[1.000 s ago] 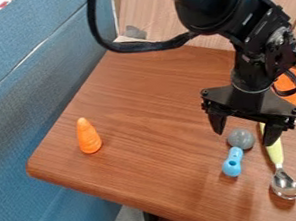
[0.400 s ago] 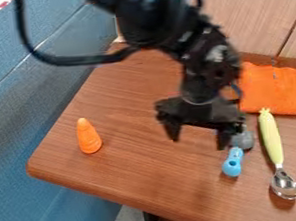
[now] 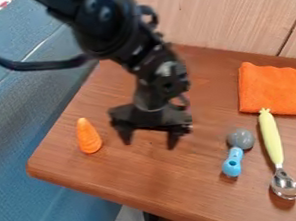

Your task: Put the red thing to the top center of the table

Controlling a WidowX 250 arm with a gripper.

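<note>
My black gripper [image 3: 150, 145] hangs over the left-middle of the wooden table [image 3: 145, 175], its two fingers spread wide with nothing between them. Just left of it stands or lies an orange carrot-shaped object [image 3: 88, 136], close to the table's left corner; the gripper is apart from it. An orange-red folded cloth [image 3: 275, 89] lies at the table's back right, well to the right of the gripper.
Right of the gripper is a blue toy piece with a grey ball end [image 3: 236, 151]. Beside it lies a spoon with a yellow-green handle [image 3: 273, 143], its handle end near the cloth. A wood-grain panel [image 3: 234, 12] borders the back edge, and a blue padded surface [image 3: 36, 110] lies left.
The gripper has moved left across the table, from above the grey ball and spoon to near the orange carrot-shaped object. The cloth and spoon handle are now uncovered.
</note>
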